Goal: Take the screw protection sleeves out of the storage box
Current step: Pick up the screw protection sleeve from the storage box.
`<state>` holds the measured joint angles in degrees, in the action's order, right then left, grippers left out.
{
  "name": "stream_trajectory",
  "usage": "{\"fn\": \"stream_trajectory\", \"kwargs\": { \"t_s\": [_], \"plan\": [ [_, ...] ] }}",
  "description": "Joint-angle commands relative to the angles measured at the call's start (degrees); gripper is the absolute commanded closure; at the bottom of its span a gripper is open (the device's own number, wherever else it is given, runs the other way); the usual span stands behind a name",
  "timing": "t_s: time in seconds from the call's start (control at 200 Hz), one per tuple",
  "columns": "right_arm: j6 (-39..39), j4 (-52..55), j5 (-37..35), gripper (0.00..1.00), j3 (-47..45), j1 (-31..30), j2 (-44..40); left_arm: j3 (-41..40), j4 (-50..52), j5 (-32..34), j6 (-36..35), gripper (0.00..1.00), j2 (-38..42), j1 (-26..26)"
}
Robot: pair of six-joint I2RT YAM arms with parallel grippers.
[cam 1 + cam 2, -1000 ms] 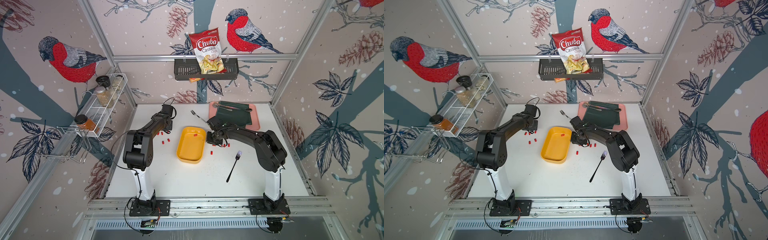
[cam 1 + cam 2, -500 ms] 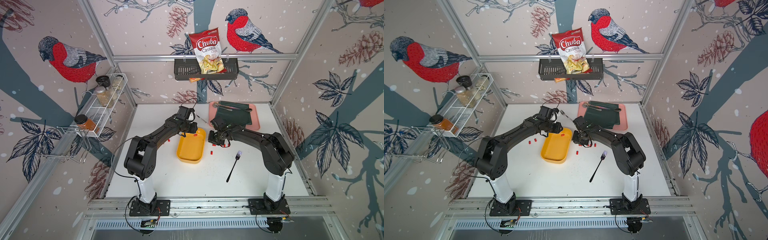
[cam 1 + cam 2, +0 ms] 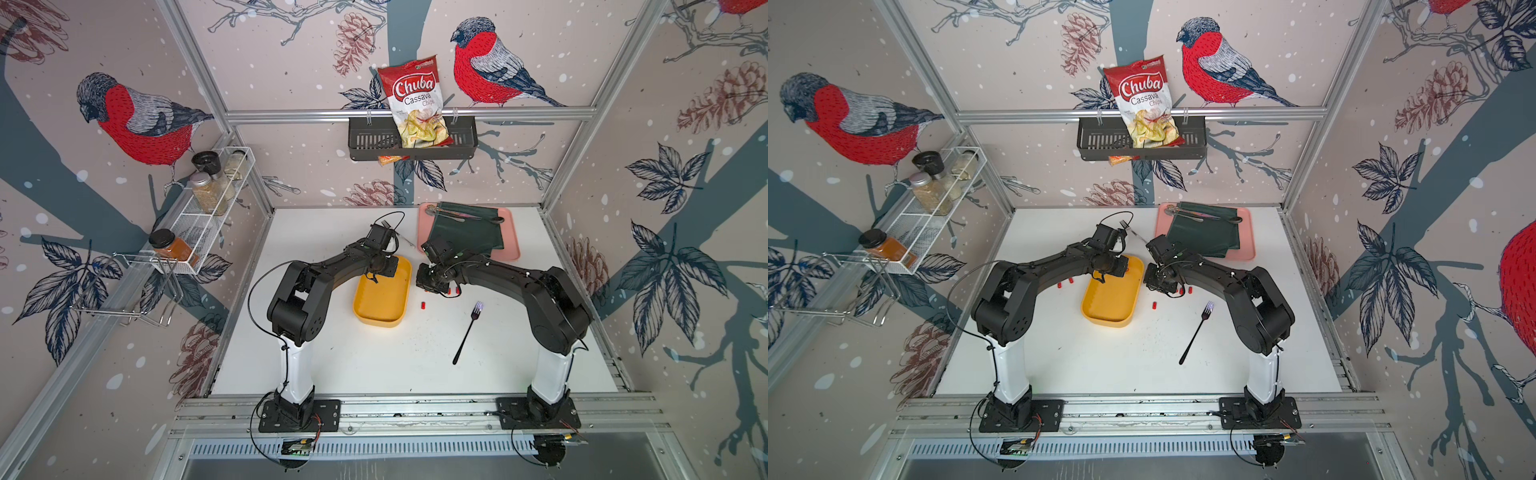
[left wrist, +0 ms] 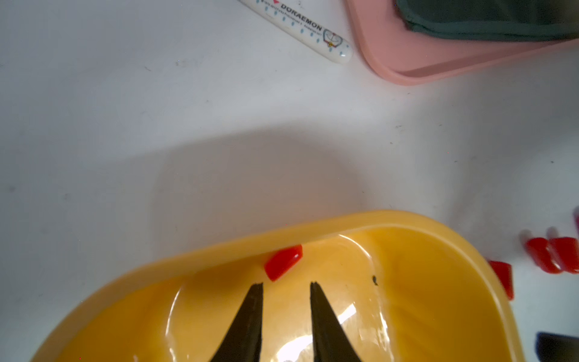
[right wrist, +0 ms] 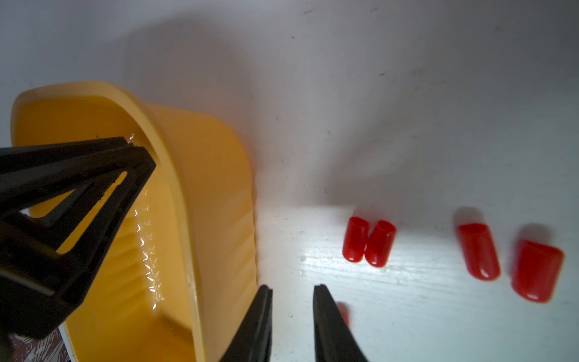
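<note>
L gripper [image 4: 285, 290] hangs low inside the storage box [image 4: 423, 282], jaws a narrow gap apart w/ nothing btwn them. One red sleeve [image 4: 283, 261] lies just ahead of the tips, close to the box wall, untouched. R gripper [image 5: 293, 293] sits over the table [image 5: 438, 125] just beside the box's outer wall, jaws likewise slightly parted & empty. Sleeves [image 5: 368, 243] lie on the table near it: a touching pair, then two singles further out. In a top view a lone sleeve [image 3: 424, 305] lies btwn box & black fork [image 3: 467, 332]. Two more, the L-side sleeves [image 3: 1059, 285], sit by the box's opposite side.
</note>
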<state>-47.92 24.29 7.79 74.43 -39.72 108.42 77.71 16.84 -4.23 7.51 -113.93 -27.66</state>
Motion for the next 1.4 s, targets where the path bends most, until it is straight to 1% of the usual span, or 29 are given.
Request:
{"fn": "stream_trajectory", "kwargs": {
  "t_s": [0.0, 0.195, 0.445, 0.63, 0.725, 0.78, 0.83, 0.956, 1.166, 1.221, 1.281, 1.351, 1.396],
  "plan": [
    [-0.16, -0.27, -0.23, 0.71, -0.22, -0.01, -0.26, 0.34, -2.49, 1.77, -0.8, 0.71, -0.82, -0.4],
    [-0.07, -0.05, 0.12, 0.71, 0.46, -0.02, 0.43, 1.43, -2.9, 3.57, -1.88, 0.72, -2.68, -0.64],
    [0.1, 0.18, 0.38, 0.71, 0.84, -0.09, 0.94, 2.63, -2.7, 3.07, -1.45, 0.73, -4.68, -0.89],
    [0.13, 0.37, 0.11, 0.71, 0.41, -0.09, 0.77, 2.35, -3.04, 2.78, -1.11, 0.76, -5.8, -1.17],
    [0.13, 0.49, 0.01, 0.71, 0.52, -0.09, 0.78, 2.77, -2.59, 2.94, -0.92, 0.82, -6.64, -1.19],
    [0.2, 0.66, -0.05, 0.71, 0.64, -0.09, 0.83, 2.74, -2.45, 3.65, -0.62, 0.89, -6.62, -1.26],
    [0.13, 0.63, -0.12, 0.71, 0.63, -0.09, 0.77, 2.65, -2.53, 3.92, -0.49, 0.93, -6.19, -1.33],
    [0.11, 0.64, -0.09, 0.71, 1.2, -0.09, 1.13, 3.18, -1.97, 3.99, 0.17, 0.99, -5.13, -1.3],
    [0.2, 0.97, -0.37, 0.71, 2.59, -0.3, 1.86, 4.55, 1.53, 5.38, 3.57, 1.0, -1.98, -1.1],
    [0.19, 1.19, -0.48, 0.71, 2.98, -0.31, 1.89, 4.51, 2.83, 5.11, 5.35, 1.0, -0.02, -0.04],
    [0.24, 1.2, -0.69, 0.71, 3.3, -0.35, 1.88, 3.44, 3.41, 3.0, 7.61, 1.0, 2.85, 2.15],
    [0.28, 1.48, -0.72, 0.71, 3.61, -0.34, 1.82, 1.49, 4.12, 1.25, 11.27, 1.0, 6.96, 6.21],
    [0.37, 1.67, -0.82, 0.71, 3.75, -0.35, 1.76, -0.47, 4.26, 1.21, 13.44, 1.0, 10.23, 9.12]
  ]
}}
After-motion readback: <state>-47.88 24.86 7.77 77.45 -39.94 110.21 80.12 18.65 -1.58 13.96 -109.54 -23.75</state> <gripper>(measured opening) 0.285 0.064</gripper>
